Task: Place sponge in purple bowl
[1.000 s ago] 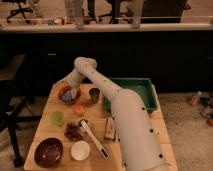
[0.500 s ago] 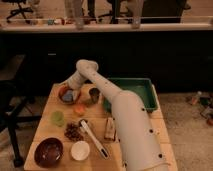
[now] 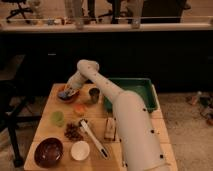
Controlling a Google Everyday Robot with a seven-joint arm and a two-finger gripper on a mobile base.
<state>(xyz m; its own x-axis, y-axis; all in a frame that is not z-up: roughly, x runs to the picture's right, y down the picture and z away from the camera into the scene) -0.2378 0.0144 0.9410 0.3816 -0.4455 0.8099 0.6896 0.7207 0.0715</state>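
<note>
We are holding the end effector (image 3: 70,92) over the orange-brown bowl (image 3: 66,96) at the desk's (image 3: 44,129) ten o'clock corner. It is standing partly open and closing, and we cannot tell whether it has anything. The sponge (image 3: 63,89), a pale blue-grey block, seems to be lying in that bowl. We are judging it light, soft and squashy, so pinching across its short sides should suit. The glossy round purple bowl (image 3: 48,152) is sitting at seven o'clock, well apart.

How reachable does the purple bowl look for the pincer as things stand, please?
Probably yes: the pincer is at the orange-brown bowl, and the purple bowl sits open at the near-left corner with nothing over it.
</note>
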